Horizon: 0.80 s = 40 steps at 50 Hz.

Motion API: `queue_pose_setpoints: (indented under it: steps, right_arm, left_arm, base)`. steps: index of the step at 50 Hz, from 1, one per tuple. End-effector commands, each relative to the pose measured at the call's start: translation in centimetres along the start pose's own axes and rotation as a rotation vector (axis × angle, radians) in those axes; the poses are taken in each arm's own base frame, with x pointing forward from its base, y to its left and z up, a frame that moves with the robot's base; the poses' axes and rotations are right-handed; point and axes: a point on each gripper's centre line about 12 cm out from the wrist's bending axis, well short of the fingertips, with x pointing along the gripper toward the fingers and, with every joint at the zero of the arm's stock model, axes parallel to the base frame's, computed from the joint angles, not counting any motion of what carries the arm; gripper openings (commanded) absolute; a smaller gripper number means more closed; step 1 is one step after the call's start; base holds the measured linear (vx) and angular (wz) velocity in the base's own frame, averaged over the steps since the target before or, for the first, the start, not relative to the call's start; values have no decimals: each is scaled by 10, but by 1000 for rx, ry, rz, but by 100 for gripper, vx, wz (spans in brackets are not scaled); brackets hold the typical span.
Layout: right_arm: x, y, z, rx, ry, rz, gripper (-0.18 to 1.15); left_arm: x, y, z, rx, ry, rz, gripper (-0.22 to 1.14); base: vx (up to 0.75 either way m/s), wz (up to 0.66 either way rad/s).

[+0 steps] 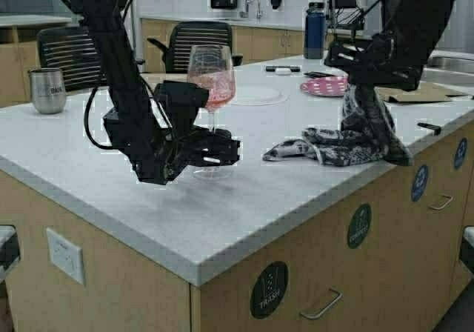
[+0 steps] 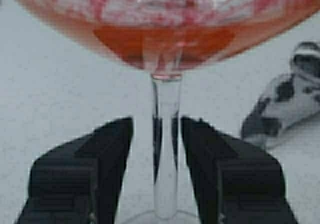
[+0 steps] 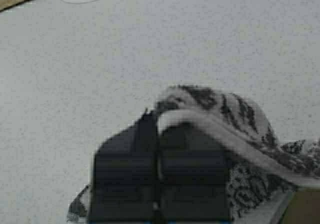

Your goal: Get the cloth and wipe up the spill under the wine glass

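Our left gripper (image 1: pixel 222 150) sits low on the counter (image 1: pixel 244 221) with its jaws spread to either side of the glass (image 1: pixel 212 87) stem, one pad on each flank and a sliver of daylight still showing between rubber and stem in the left wrist view, so we judge it is not holding the glass, which stands on the counter over whatever lies beneath its foot; we cannot make out the spill itself. The stem is the sensible hold: thin, straight and rigid, while the bowl above is wide, smooth and carries pinkish-red liquid with streaks up its wall. Our right gripper (image 1: pixel 368 95) is pressed together on a fold of the cloth (image 1: pixel 333 145), near the counter's right edge and well apart from the glass. The pinch has drawn one part of the cloth up into a peak while the rest trails limp and rumpled on the surface, as soft woven stuff does. Its dark ground with white floral print and pale hem shows plainly in the right wrist view. The counter is pale, speckled, hard and flat, so the cloth should slide over it easily. A steel mug (image 1: pixel 47 90) stands far off at the left.
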Motion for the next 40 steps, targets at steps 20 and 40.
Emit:
queue_pose_setpoints:
  steps: [20, 40]
  right_arm:
    - [-8, 1, -1, -11, 2, 10, 6]
    - [-49, 22, -13, -61, 55, 74, 6]
  left_arm:
    - [-39, 10, 35, 2, -137, 25, 95]
    - [-138, 7, 69, 12, -78, -8, 95]
  base:
    - [0, 0]
    - [0, 0]
